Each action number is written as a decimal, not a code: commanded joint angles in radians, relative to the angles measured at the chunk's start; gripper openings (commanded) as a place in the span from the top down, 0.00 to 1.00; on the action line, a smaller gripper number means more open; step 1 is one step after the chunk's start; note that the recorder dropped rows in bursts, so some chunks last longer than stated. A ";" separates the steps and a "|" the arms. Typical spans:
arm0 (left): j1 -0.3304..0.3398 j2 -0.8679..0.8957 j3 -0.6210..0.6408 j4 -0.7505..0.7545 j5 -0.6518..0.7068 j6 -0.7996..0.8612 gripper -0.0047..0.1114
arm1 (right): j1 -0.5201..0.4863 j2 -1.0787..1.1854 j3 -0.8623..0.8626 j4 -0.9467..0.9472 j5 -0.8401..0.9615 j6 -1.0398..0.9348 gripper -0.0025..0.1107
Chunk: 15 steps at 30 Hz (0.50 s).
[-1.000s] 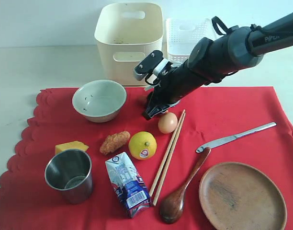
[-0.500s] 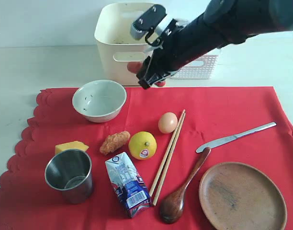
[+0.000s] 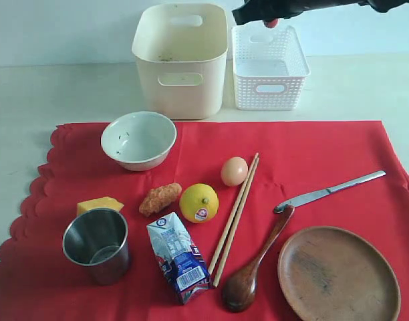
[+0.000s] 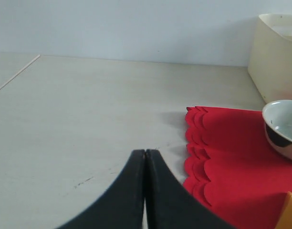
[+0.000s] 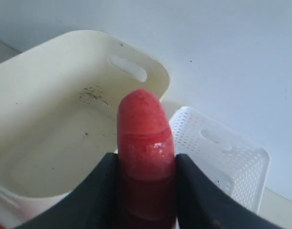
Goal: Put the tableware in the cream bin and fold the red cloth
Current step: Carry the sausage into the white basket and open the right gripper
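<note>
1. Currently all tableware lies on the red cloth [image 3: 325, 150]; none is in the cream bin [image 3: 181, 63]. Near row: wooden plate [image 3: 338, 274], dark spoon [image 3: 254, 264], steel cup [image 3: 96, 244]. The cup stands just beside a milk carton [image 3: 179, 257], so a wide approach could tip the carton.
2. Left gripper [image 4: 145, 157]: jaws pressed together, nothing held, well up over bare table beside the cloth's scalloped edge. If not opened before a pick, it would shove the item rather than grasp it.
3. Mid row: chopsticks [image 3: 234, 217] lie against an egg [image 3: 234, 171], so lifting them may roll the egg. The spoon handle appears to touch the knife [image 3: 328, 190] blade; taking one could drag the other. Thin, flat items, so a slip from the pads is likely.
4. Bowl [image 3: 138, 139]: smooth, wide rim. A rim pinch may rotate or slip.
5. Far end: right gripper [image 5: 145, 160] is raised, jaws partly closed on a red sausage-like item [image 5: 142, 124], prob. food. The exterior view puts it over the white lattice basket [image 3: 268, 73], near the corner next to the cream bin. An early or off-centre release could land it in the wrong bin or bounce it off a rim.
6. Cloth: a fold attempted before it is cleared would spill the remaining items.
</note>
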 commanded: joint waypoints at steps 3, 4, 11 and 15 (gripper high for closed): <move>-0.006 -0.006 0.004 -0.002 -0.004 -0.005 0.95 | -0.068 0.197 -0.196 0.013 0.018 0.058 0.98; -0.006 -0.006 0.004 -0.002 -0.004 -0.005 0.95 | -0.079 0.224 -0.213 0.013 0.018 0.069 0.98; -0.006 -0.006 0.004 -0.002 -0.004 -0.005 0.95 | -0.093 0.310 -0.220 0.011 -0.002 0.095 0.96; -0.006 -0.006 0.004 -0.002 -0.004 -0.005 0.95 | -0.093 0.323 -0.220 0.008 -0.048 0.095 0.76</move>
